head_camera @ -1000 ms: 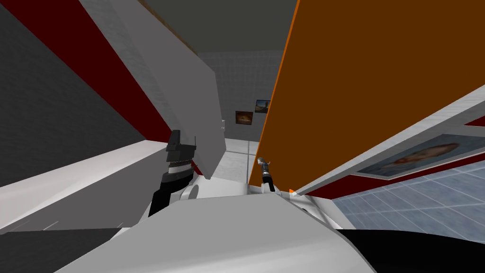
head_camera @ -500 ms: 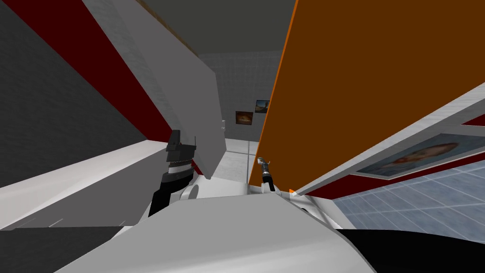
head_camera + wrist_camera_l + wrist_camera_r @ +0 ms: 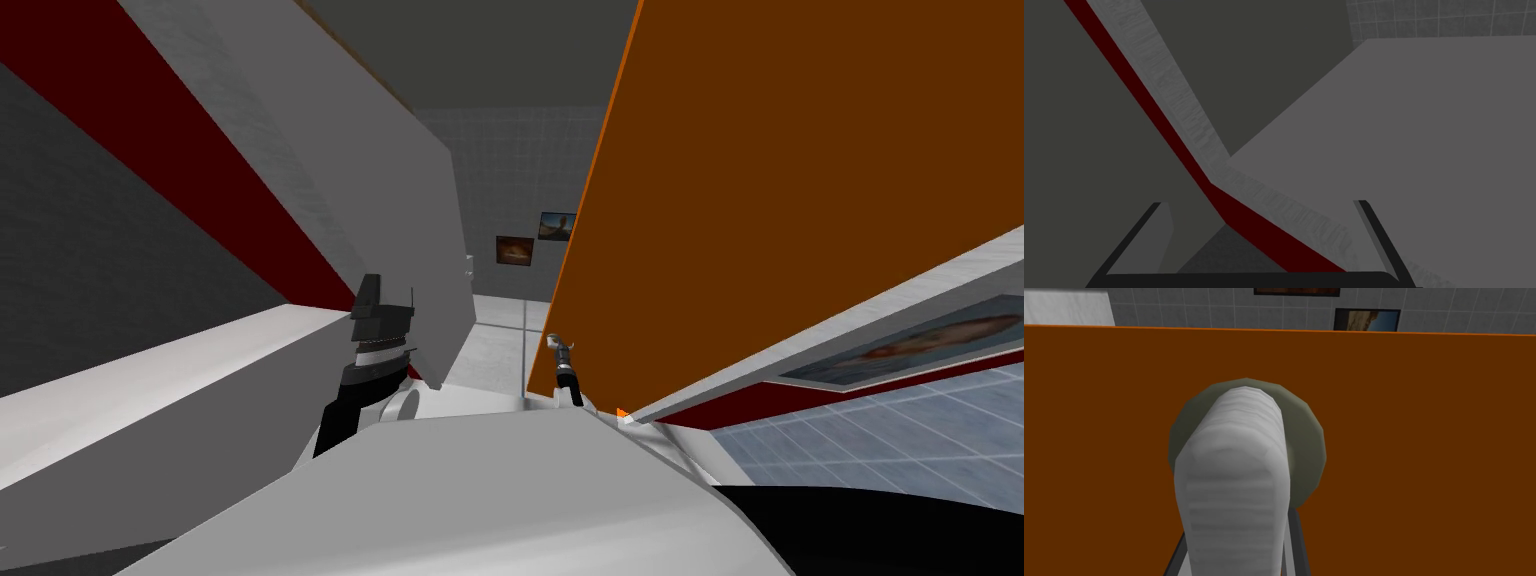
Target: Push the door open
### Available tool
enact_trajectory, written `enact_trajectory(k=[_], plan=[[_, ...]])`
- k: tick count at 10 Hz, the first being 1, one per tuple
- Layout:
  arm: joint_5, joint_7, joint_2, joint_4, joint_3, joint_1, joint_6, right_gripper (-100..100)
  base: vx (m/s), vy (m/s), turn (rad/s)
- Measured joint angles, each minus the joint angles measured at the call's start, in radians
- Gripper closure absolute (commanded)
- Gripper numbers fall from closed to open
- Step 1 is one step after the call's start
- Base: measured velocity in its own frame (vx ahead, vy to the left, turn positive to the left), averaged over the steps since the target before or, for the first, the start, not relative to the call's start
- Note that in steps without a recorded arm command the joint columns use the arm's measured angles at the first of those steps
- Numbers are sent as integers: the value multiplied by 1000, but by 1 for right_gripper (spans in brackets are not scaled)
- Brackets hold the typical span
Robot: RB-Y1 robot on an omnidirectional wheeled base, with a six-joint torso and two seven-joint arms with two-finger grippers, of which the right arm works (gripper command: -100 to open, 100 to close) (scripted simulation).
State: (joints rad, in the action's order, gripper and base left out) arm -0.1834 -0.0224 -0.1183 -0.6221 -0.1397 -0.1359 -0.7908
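Orange door (image 3: 800, 180) stands ajar at the robot's right front, its free edge bordering a gap onto a grey tiled wall (image 3: 500, 170). Compared with half a second ago, the free edge leans further from the gap. The near walls have also slid in the head view while the tiled wall holds. By this reading the base has advanced and the door has swung slightly; the push appears effective, with more swing remaining. Its long axis is upright, drawn slanted by the head camera, and the broad face turns toward the robot. The right tool (image 3: 1239, 548) clamps the pale lever handle (image 3: 1234, 478), whose length runs toward that wrist. The left tool (image 3: 1259, 202) hangs wide beside a grey wall panel (image 3: 400, 180).
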Motion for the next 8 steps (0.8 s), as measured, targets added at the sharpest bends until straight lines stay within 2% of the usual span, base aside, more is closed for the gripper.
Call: enact_trajectory(k=[1,2,3,6,7,8], plan=[[-6,-1,-5,30,-9,-20,-11,100,162,18,-33],[-10,-4,-5,28,-17,-18,-15,100,163,20,-55],[-15,-7,-6,50,-25,-28,-27,100,131,12,-20],[-27,-16,-7,22,-45,-8,-11,100,161,30,-43],[-31,-25,0,-28,-53,20,13,100,128,15,-29],[-35,-28,-3,-18,-58,12,12,100,59,-6,0]])
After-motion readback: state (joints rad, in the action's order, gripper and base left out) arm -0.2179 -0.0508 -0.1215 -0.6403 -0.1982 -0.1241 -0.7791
